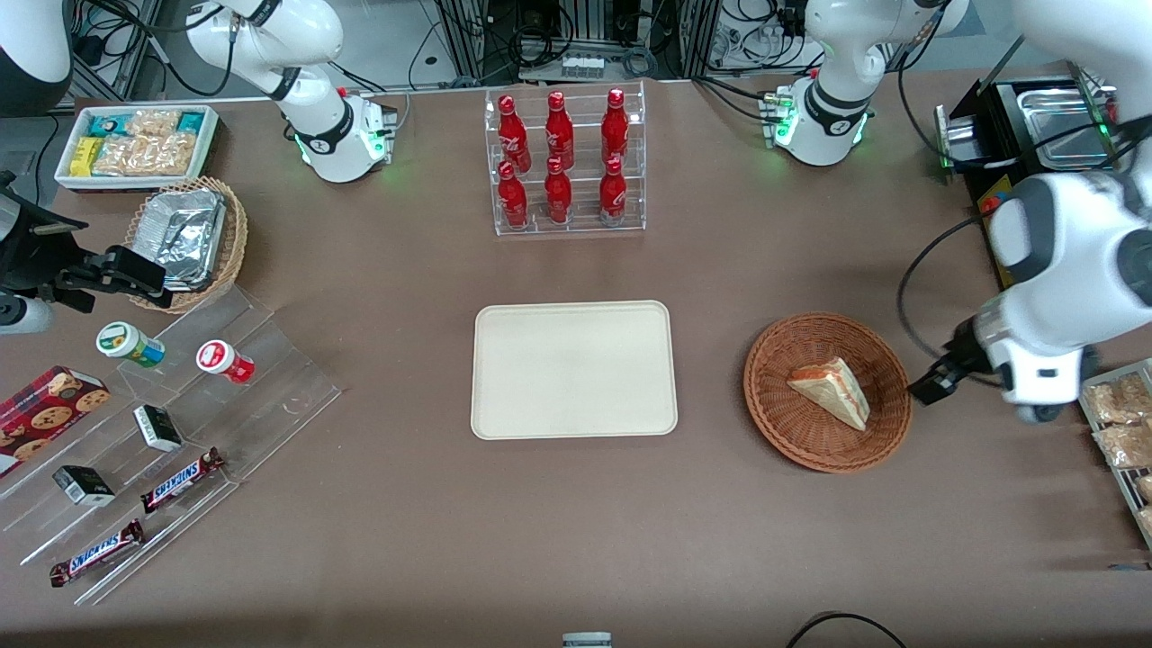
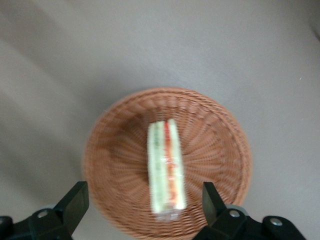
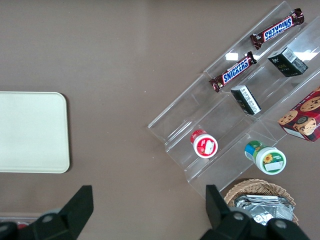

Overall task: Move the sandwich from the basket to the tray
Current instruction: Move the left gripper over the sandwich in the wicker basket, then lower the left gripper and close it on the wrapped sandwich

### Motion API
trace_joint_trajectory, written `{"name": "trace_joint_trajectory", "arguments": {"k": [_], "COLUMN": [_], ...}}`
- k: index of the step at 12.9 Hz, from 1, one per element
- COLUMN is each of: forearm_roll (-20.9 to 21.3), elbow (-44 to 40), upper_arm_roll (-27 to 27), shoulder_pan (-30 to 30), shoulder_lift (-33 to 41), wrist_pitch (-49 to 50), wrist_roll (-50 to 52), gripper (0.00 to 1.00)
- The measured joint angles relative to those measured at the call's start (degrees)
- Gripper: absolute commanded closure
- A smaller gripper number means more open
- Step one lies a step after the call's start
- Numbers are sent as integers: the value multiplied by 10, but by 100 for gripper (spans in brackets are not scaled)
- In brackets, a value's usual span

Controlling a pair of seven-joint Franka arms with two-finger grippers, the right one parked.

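Observation:
The sandwich (image 1: pixel 834 390) is a pale bread wedge with red-orange and green filling. It lies in the round reddish-brown wicker basket (image 1: pixel 781 403). The cream-white tray (image 1: pixel 574 369) lies flat at the table's middle, beside the basket toward the parked arm's end, with nothing on it. My left gripper (image 1: pixel 932 384) hovers beside the basket's rim, toward the working arm's end of the table. In the left wrist view the gripper (image 2: pixel 143 202) is open and empty, its fingers (image 2: pixel 76 200) spread wide above the basket (image 2: pixel 210 130), with the sandwich (image 2: pixel 165 167) lying edge-up below it.
An acrylic rack of red bottles (image 1: pixel 564 162) stands farther from the front camera than the tray. A wire tray of snacks (image 1: pixel 1120 423) lies close to the gripper at the working arm's end. A black appliance (image 1: pixel 1035 126) stands there too. Acrylic steps with snacks (image 1: pixel 162 432) lie toward the parked arm's end.

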State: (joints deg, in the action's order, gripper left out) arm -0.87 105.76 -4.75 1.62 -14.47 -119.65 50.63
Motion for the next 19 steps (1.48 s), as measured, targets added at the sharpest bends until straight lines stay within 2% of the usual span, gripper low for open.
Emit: {"name": "trace_joint_trajectory", "arguments": {"k": [2, 5, 10, 19], "forearm_roll": [0, 0, 18, 19], "elbow": [13, 56, 104, 155], "upper_arm_roll": [-18, -26, -26, -26], "shoulder_pan": [-1, -20, -31, -31], "shoulder_lift": [-20, -24, -23, -27], "wrist_pitch": [-43, -90, -105, -191], "wrist_roll": [74, 122, 135, 149], "gripper": [0, 0, 0, 1]}}
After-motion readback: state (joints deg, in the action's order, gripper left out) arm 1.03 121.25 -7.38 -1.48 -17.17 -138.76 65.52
